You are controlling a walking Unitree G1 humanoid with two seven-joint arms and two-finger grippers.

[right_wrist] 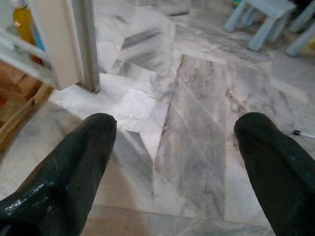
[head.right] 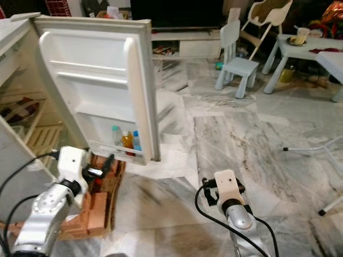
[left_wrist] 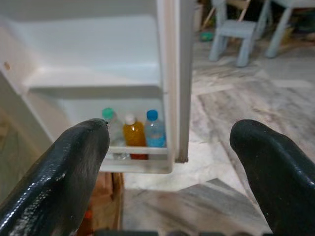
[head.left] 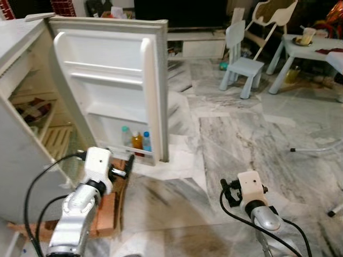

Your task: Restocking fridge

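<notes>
The floor (head.left: 230,144) is grey and white marble and it fills most of the room. On the robot's left stands a white fridge (head.left: 21,134). Its door (head.left: 112,85) is swung wide open, so the inside of the door faces the robot. The fridge sits on a low wooden stand (head.left: 110,206). Wire racks show inside the fridge body.

Far back on the right there is a pale blue desk (head.left: 311,51) with a cup (head.left: 307,35) on it. Near it stands a small pale blue chair (head.left: 244,67).

The lowest shelf (left_wrist: 142,152) of the door holds three bottles standing up in a row, close together. One has a green cap (left_wrist: 109,123), the middle one is orange with a white cap (left_wrist: 134,137), and one has a blue cap (left_wrist: 154,132).

The left end effector (head.left: 127,166) is held up just in front of that low door shelf, near the bottles but not touching them. Its two black fingers (left_wrist: 74,167) are spread wide apart and hold nothing.

The right end effector (head.left: 229,194) is low over the bare floor, well away from the fridge door. Its fingers (right_wrist: 74,167) are spread wide apart too, with nothing between them.
</notes>
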